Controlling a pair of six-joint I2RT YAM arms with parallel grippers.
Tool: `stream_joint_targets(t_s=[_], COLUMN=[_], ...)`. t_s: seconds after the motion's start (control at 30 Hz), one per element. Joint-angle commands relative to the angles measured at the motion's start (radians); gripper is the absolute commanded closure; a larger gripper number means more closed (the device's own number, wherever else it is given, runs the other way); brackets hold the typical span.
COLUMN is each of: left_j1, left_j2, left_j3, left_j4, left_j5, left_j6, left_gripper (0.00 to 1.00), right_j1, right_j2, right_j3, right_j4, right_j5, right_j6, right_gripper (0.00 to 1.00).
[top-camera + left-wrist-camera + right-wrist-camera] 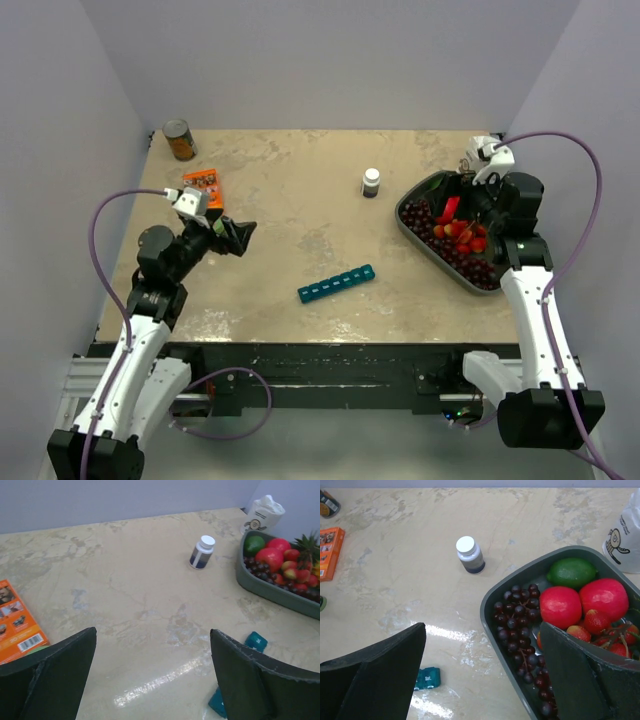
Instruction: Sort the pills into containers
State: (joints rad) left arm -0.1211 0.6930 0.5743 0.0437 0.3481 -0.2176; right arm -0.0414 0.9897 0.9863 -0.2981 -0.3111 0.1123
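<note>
Plastic this slim and light may well skid or flip when a lid is pried, so the containers (336,283) are the likeliest trouble. The white-capped pill bottle (371,182), standing well behind them, could topple if nudged off-centre. The right tool (482,627) hangs over the fruit tray (487,605), where a careless sweep might clip its rim. Both it and the left tool (152,631) gape wide, holding nothing. The containers are one teal-blue strip of small square lidded cells, lying slanted on the desk (280,200) near its front middle. Their lids look shut.
</note>
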Motion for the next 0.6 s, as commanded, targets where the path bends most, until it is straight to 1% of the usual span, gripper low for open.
stream_joint_targets(t_s=[0.0, 0.03, 0.1, 0.13, 0.17, 0.2, 0.23, 0.27, 0.3, 0.33, 0.37, 0.4, 0.43, 0.47, 0.5, 0.57], left_j1=[-0.072, -0.096, -0.106, -0.106, -0.106, -0.106, -0.106, -0.106, -0.106, -0.106, -0.106, -0.106, -0.106, -0.106, -0.106, -0.106], left_j2=[-0.030, -0.039, -0.079, -0.093, -0.124, -0.138, -0.150, -0.170, -0.177, -0.179, -0.179, -0.176, -0.164, -0.156, -0.153, -0.144], left_j3=[-0.008, -0.010, -0.025, -0.034, -0.037, -0.042, -0.056, -0.062, -0.068, -0.082, -0.088, -0.090, -0.083, -0.079, -0.076, -0.074], left_j4=[0.044, 0.042, 0.047, 0.045, 0.042, 0.039, 0.042, 0.042, 0.042, 0.048, 0.054, 0.054, 0.044, 0.038, 0.027, 0.016], left_j5=[0.066, 0.068, 0.094, 0.104, 0.114, 0.115, 0.118, 0.115, 0.111, 0.111, 0.114, 0.114, 0.111, 0.108, 0.103, 0.082], left_j6=[0.064, 0.072, 0.092, 0.096, 0.103, 0.113, 0.115, 0.115, 0.104, 0.101, 0.096, 0.089, 0.089, 0.090, 0.095, 0.104], left_gripper=[0.00, 0.00, 0.00, 0.00, 0.00, 0.00, 0.00, 0.00, 0.00, 0.00, 0.00, 0.00, 0.00, 0.00, 0.00, 0.00], right_j1=[-0.005, -0.005, -0.003, 0.004, 0.015, 0.027, 0.075, 0.099, 0.127, 0.176, 0.198, 0.215, 0.250, 0.270, 0.288, 0.345], right_j2=[-0.011, -0.002, 0.012, 0.023, 0.041, 0.052, 0.061, 0.082, 0.092, 0.102, 0.127, 0.141, 0.156, 0.173, 0.205, 0.236], right_j3=[0.045, 0.041, 0.017, 0.006, 0.000, 0.000, 0.005, 0.011, 0.017, 0.015, 0.012, 0.003, 0.000, -0.006, -0.014, -0.026], right_j4=[0.037, 0.034, 0.027, 0.021, -0.024, -0.067, -0.116, -0.256, -0.295, -0.327, -0.390, -0.416, -0.427, -0.437, -0.446, -0.428], right_j5=[-0.158, -0.306, -0.532, -0.704, -0.753, -0.776, -0.796, -0.787, -0.778, -0.764, -0.748, -0.740, -0.724, -0.677, -0.652, -0.599], right_j6=[-0.055, -0.145, -0.256, -0.363, -0.417, -0.559, -0.650, -0.762, -0.930, -0.995, -1.066, -1.202, -1.239, -1.272, -1.354, -1.399], right_gripper=[0.01, 0.01, 0.01, 0.01, 0.01, 0.01, 0.01, 0.01, 0.01, 0.01, 0.01, 0.01, 0.01, 0.01, 0.01, 0.01])
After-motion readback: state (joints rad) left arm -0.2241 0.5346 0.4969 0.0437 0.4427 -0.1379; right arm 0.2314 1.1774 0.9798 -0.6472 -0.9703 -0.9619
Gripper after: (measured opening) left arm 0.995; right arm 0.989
